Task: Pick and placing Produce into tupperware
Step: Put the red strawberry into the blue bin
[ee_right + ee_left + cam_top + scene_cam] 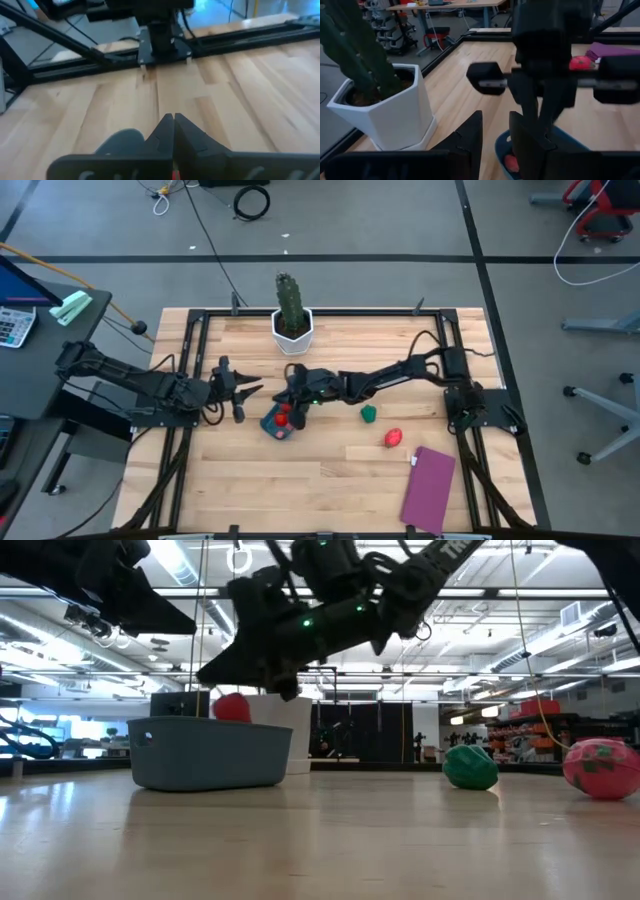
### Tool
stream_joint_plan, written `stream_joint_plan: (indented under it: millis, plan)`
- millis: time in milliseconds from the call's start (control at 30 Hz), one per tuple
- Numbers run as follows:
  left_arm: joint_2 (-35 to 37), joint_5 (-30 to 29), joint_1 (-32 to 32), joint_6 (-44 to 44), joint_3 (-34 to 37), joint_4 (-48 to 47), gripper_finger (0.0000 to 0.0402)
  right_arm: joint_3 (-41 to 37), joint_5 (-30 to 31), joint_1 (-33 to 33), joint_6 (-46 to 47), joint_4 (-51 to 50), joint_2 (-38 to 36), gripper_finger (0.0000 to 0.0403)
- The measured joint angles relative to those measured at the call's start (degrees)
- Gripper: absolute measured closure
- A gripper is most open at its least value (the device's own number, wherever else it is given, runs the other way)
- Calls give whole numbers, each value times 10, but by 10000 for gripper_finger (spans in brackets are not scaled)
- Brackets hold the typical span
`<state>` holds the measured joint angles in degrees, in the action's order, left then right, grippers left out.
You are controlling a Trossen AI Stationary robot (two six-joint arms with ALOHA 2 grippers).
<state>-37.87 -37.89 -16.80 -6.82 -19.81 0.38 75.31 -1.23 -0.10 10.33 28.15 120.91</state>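
The teal-blue tupperware [277, 425] sits on the wooden table [330, 480] directly under the right gripper [296, 402], and a red piece of produce [284, 420] shows above its rim in the low view. The right gripper's fingers [172, 131] are pressed tip to tip (a sliver of red shows just below them in the right wrist view, but whether it touches them cannot be told). To the side of that gripper away from the left arm, a green piece [369, 414] rests on the bare boards, and farther the same way a pink-red piece [393, 438] lies near the purple rectangle [428, 489]. The left gripper [247, 391] hangs just beside the container on its other side, its fingers [470, 135] partly apart and empty, pointing toward the right gripper. Behind both grippers stands a cactus [289, 300] in a white hexagonal pot [293, 332].
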Motion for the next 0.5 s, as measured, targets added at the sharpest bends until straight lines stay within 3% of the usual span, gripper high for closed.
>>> stream_joint_plan:
  millis: [233, 500]
  plan:
    - [0, 0, 0, -3, 0, -2, 300, 60, -2, 4, 0, -109, 26, 396]
    - [0, 0, 0, -16, 0, -3, 307, 51, 5, 18, -1, -166, 26, 399]
